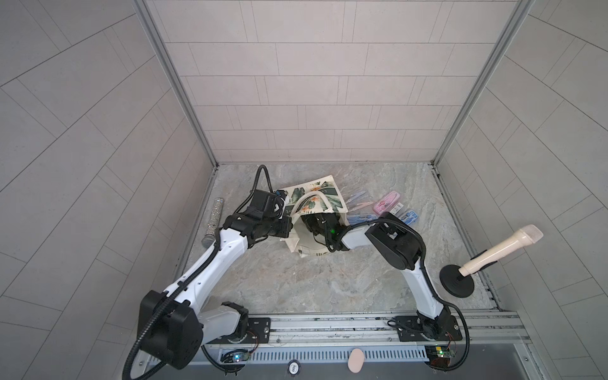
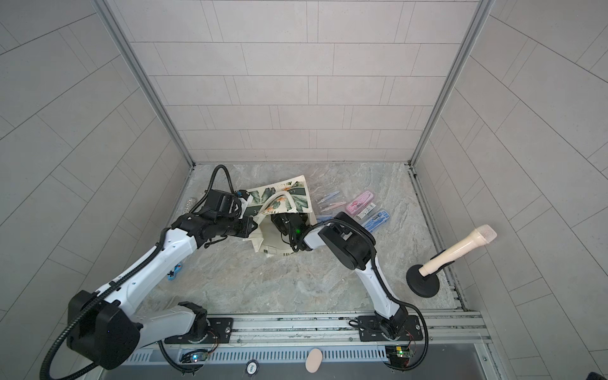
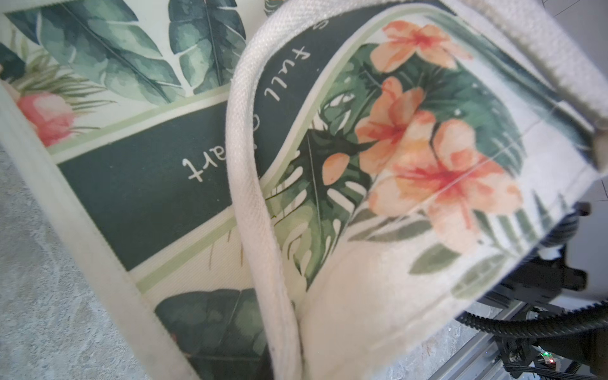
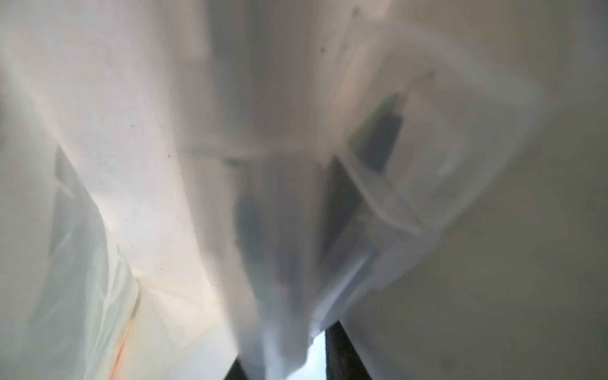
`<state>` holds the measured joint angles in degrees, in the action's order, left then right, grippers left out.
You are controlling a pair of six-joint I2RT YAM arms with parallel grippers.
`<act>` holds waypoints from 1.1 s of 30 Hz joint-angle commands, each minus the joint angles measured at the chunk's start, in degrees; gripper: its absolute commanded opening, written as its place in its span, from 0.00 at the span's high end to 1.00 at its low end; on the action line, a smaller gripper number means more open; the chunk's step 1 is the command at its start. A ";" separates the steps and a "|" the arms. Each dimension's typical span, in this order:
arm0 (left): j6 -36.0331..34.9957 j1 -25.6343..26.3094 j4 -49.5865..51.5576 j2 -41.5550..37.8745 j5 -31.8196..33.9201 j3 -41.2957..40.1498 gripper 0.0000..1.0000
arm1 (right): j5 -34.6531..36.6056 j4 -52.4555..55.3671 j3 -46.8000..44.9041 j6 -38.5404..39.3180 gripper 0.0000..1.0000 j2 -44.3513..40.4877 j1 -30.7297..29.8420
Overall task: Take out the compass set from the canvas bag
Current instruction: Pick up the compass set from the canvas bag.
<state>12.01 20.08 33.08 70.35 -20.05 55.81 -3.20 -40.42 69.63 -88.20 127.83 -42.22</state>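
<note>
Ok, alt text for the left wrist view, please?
Close-up of the canvas bag: green leaves, orange flowers and a dark band with white script, a cream loop handle curving across it. Grey marbled table shows beside it.

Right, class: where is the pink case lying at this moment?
In a top view the pink case lies on the marble table, on the robot's right of the canvas bag, just beyond a blue case.

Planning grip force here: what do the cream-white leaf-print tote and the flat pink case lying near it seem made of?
Cream-white leaf-print canvas bag: woven cloth, likely cotton, matte; a ribbed weave shows on its strap, and it folds softly. Flat pink case: probably rigid plastic, smooth, with straight edges, though too small to be sure.
</note>
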 commanded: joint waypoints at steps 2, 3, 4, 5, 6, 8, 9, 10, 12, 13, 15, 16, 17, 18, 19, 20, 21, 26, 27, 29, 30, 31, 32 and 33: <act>0.30 -0.18 1.62 1.37 3.67 0.53 1.00 | -0.61 1.47 -2.10 0.73 0.69 -4.30 0.64; 0.35 -0.18 1.68 1.45 3.77 0.85 1.00 | -0.96 1.78 -2.38 0.96 0.68 -4.94 0.60; 0.30 -0.13 1.70 1.53 3.88 1.11 1.00 | -1.25 1.92 -2.71 1.37 0.68 -5.55 0.56; 0.38 -0.14 1.97 1.63 3.95 1.49 1.00 | -1.40 2.05 -3.16 2.14 0.68 -6.34 0.34; 0.46 -0.20 2.20 1.72 4.05 1.87 1.00 | -1.37 2.49 -3.71 2.77 0.68 -7.27 0.21; 0.80 -0.16 2.50 1.75 4.47 2.17 1.00 | -1.28 3.06 -4.53 4.36 0.68 -9.02 -0.06; 1.09 -0.16 2.51 1.72 4.79 2.19 1.00 | -1.28 4.09 -4.66 5.43 0.67 -9.97 -0.14; 1.39 -0.18 2.44 1.75 5.10 2.00 1.00 | -1.09 5.70 -4.56 6.50 0.66 -10.94 -0.15; 1.96 -0.18 2.49 1.59 5.62 1.84 1.00 | 0.59 9.85 -4.47 8.62 0.56 -13.40 -0.10; 2.27 -0.15 2.51 1.59 5.56 1.68 1.00 | 1.91 11.81 -4.48 9.06 0.49 -14.45 -0.06; 2.45 -0.19 2.41 1.30 5.13 1.51 1.00 | 5.34 16.60 -3.82 9.81 0.35 -16.62 0.03; 2.49 -0.14 2.38 1.18 4.91 1.58 1.00 | 6.86 18.58 -3.27 9.54 0.29 -17.02 0.00; 2.56 -0.13 2.27 0.98 4.63 1.37 1.00 | 8.00 19.92 -2.56 8.80 0.26 -17.11 0.01; 2.59 -0.06 2.04 0.80 4.26 1.19 1.00 | 8.50 19.76 -2.07 7.98 0.25 -16.71 0.03; 2.61 -0.13 1.99 0.61 3.94 1.10 1.00 | 8.99 19.05 -1.81 7.06 0.25 -16.21 0.02; 2.50 -0.14 1.98 0.43 3.72 1.06 1.00 | 9.19 17.99 -1.47 5.85 0.25 -15.36 0.02; 2.35 -0.13 1.94 0.26 3.63 0.84 1.00 | 9.22 16.85 -1.13 4.52 0.26 -14.27 0.03; 1.27 -0.18 2.73 -0.97 3.75 -0.02 1.00 | 9.71 12.50 0.51 0.35 0.39 -10.05 0.12; 1.18 -0.15 2.82 -1.32 3.73 -0.33 1.00 | 9.87 12.12 0.92 0.25 0.40 -9.43 0.16; 1.07 -0.13 2.86 -1.83 3.60 -0.96 1.00 | 9.88 11.11 1.75 0.31 0.42 -8.40 0.20; 1.09 -0.13 2.77 -2.12 3.47 -1.22 1.00 | 9.67 10.77 2.29 0.32 0.43 -7.83 0.20; 1.09 -0.16 2.77 -2.31 3.37 -1.57 1.00 | 9.47 10.20 2.80 0.39 0.44 -7.33 0.20; 1.06 -0.21 2.63 -2.48 3.28 -1.86 1.00 | 9.12 9.72 3.35 0.46 0.44 -6.76 0.27; 1.06 -0.18 2.59 -2.58 3.18 -2.13 1.00 | 8.83 9.64 3.97 0.36 0.44 -6.24 0.29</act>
<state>13.41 20.16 31.64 69.21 -17.89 55.31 3.95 -27.68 71.26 -86.24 120.60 -42.89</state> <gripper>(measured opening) 0.098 0.563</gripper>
